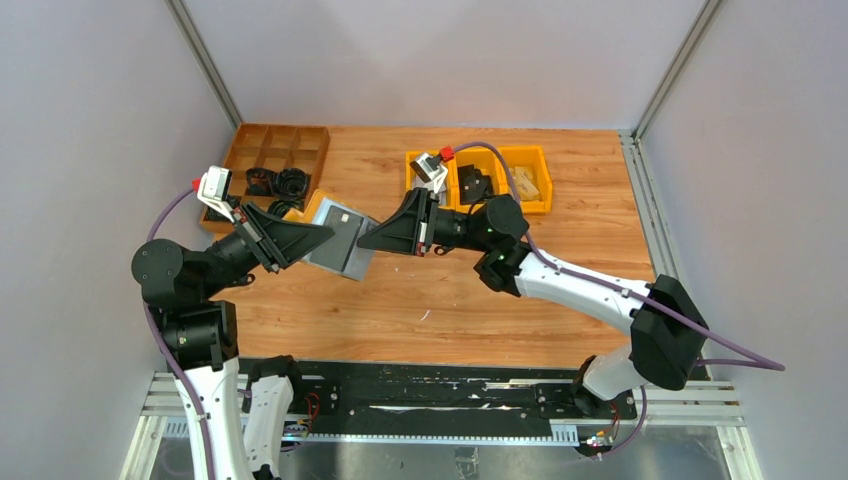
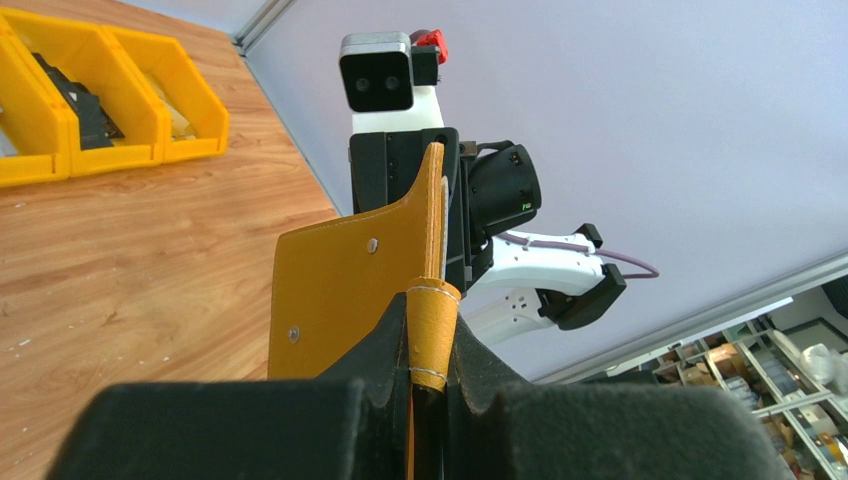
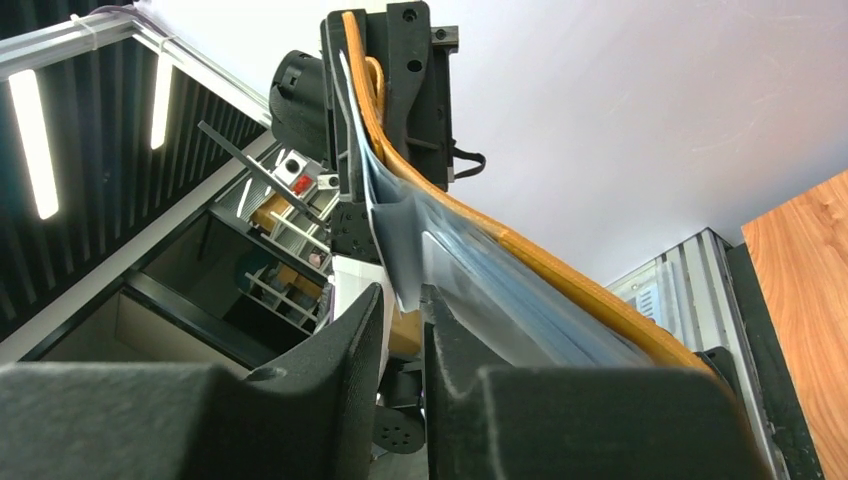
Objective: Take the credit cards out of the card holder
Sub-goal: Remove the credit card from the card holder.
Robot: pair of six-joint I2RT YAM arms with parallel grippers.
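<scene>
Pale grey walls box in a wood-grain table where two robot arms meet in mid-air over a small wallet. The left gripper is pressed together on one edge of the mustard-yellow card holder, holding it open above the table with its grey inside facing up. The right gripper has its tips at the holder's opposite edge. Its fingers stand a sliver apart, and the corner of the grey-blue plastic sleeve points into that narrow gap. Whether the pads touch the plastic cannot be told.

A dark grey card sits tucked in the grey-blue sleeve, with only an edge showing past it, and no card lies on the table. By that evidence the extraction has barely begun: every card is yet to be gripped, drawn clear and set down.

Behind the arms stand a row of yellow bins and a brown compartment tray, both holding black parts.

No brand, label or lettering can be read on the holder or the cards. A small green mark on the arm's motor housing is too small to make out.
</scene>
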